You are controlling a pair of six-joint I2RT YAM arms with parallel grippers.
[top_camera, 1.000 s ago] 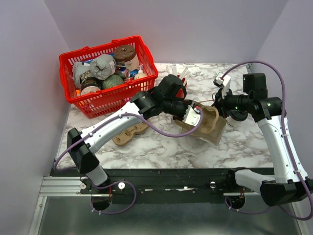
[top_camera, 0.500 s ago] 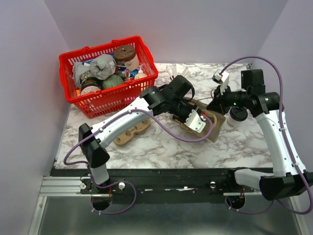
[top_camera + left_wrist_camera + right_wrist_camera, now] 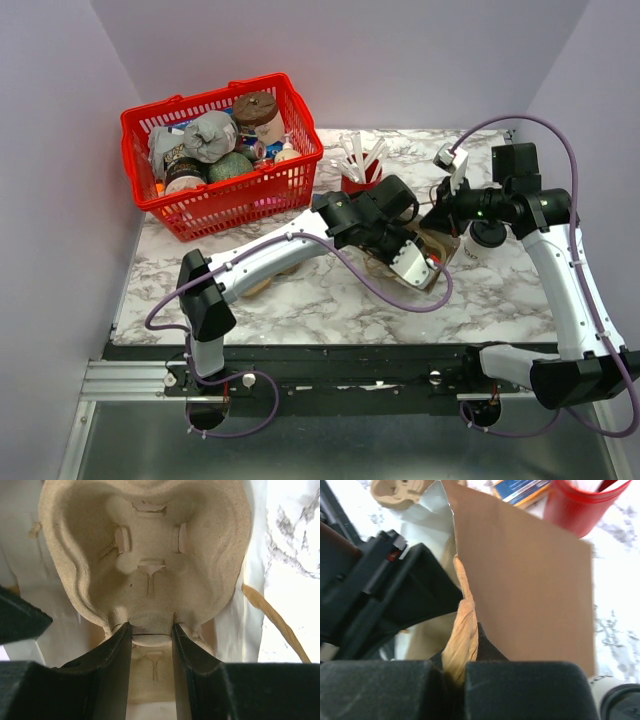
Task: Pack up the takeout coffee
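The takeout coffee (image 3: 487,238), a cream cup with a black lid, stands on the marble to the right of the brown paper bag (image 3: 443,248); its lid edge (image 3: 621,706) shows in the right wrist view. My left gripper (image 3: 151,635) reaches into the bag, shut on the middle ridge of a pulp cup carrier (image 3: 145,565). The bag's white inner walls surround it. My right gripper (image 3: 460,672) is shut on the bag's twisted paper handle (image 3: 464,630), holding it up at the bag's far side (image 3: 443,213).
A red cup (image 3: 360,178) with white cutlery stands behind the bag. A red basket (image 3: 190,215) full of goods sits at the back left. A second pulp carrier (image 3: 395,492) lies on the marble under my left arm.
My left arm has lowered the pulp carrier into the bag. The right gripper has kept its hold on the handle.
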